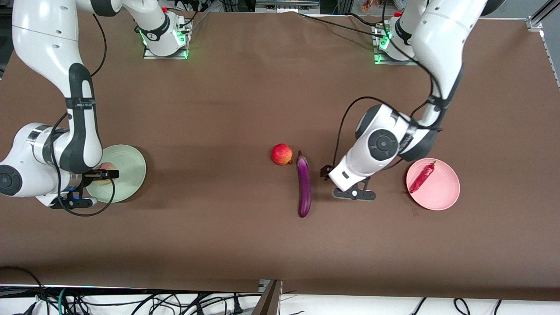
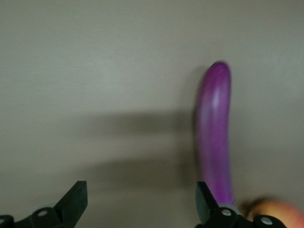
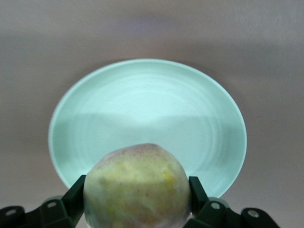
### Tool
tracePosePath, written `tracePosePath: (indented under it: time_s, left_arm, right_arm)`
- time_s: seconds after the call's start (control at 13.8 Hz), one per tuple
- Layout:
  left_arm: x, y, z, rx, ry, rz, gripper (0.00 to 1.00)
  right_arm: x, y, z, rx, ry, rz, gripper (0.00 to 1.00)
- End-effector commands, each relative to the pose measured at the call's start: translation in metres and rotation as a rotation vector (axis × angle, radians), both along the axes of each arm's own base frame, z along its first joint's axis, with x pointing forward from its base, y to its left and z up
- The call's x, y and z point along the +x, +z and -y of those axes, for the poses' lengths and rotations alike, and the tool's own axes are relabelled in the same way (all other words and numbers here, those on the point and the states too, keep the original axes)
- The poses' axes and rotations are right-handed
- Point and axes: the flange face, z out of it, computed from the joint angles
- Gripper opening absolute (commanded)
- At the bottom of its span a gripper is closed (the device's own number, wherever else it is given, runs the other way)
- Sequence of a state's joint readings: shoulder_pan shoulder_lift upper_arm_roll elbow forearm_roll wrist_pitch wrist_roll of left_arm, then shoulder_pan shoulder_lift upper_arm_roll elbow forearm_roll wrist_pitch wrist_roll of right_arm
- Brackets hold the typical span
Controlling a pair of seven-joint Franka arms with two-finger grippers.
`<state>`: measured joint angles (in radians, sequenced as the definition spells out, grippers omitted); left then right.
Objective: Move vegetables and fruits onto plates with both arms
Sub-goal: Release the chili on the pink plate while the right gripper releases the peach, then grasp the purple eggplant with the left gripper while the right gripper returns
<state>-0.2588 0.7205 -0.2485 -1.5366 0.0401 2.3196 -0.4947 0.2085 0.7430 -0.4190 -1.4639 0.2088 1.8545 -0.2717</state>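
Observation:
My right gripper (image 1: 103,174) is shut on the pale yellow-pink peach (image 1: 106,168) and holds it over the edge of the mint green plate (image 1: 129,168). In the right wrist view the peach (image 3: 137,187) sits between the fingers (image 3: 73,197) with the plate (image 3: 142,104) under it. My left gripper (image 1: 326,171) is open and empty, low over the table beside the purple eggplant (image 1: 304,188). The left wrist view shows the eggplant (image 2: 214,133) next to one fingertip (image 2: 203,199). The red apple (image 1: 281,154) lies by the eggplant's stem end and also shows in the left wrist view (image 2: 278,213). The red chili (image 1: 422,177) lies on the pink plate (image 1: 439,194).
The brown table (image 1: 245,100) carries both arm bases along the edge farthest from the front camera. Cables hang at the edge nearest that camera.

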Motion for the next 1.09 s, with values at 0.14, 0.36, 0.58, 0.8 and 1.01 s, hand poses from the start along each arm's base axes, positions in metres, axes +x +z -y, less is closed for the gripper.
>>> tracePosePath:
  time_s: [0.14, 0.36, 0.58, 0.8, 1.01]
  left_arm:
    - [-0.002, -0.044, 0.042, -0.085, 0.125, 0.05, 1.0]
    - [-0.01, -0.057, 0.056, -0.094, 0.107, 0.057, 1.0]
    - [-0.017, -0.065, 0.068, -0.108, 0.094, 0.074, 1.0]
    - [-0.018, -0.065, 0.069, -0.106, 0.087, 0.082, 0.31]
    - [-0.016, -0.064, 0.065, -0.1, 0.084, 0.086, 0.07]
  right_arm:
    - [-0.003, -0.031, 0.019, 0.003, -0.029, -0.003, 0.32]
    - [-0.004, -0.034, 0.02, 0.003, -0.033, -0.008, 0.47]
    - [0.001, -0.018, 0.009, 0.012, -0.02, 0.001, 1.0]
    - [0.01, 0.024, -0.055, 0.033, 0.064, -0.009, 1.0]
    - [0.009, 0.049, -0.128, 0.027, 0.093, 0.011, 1.0]
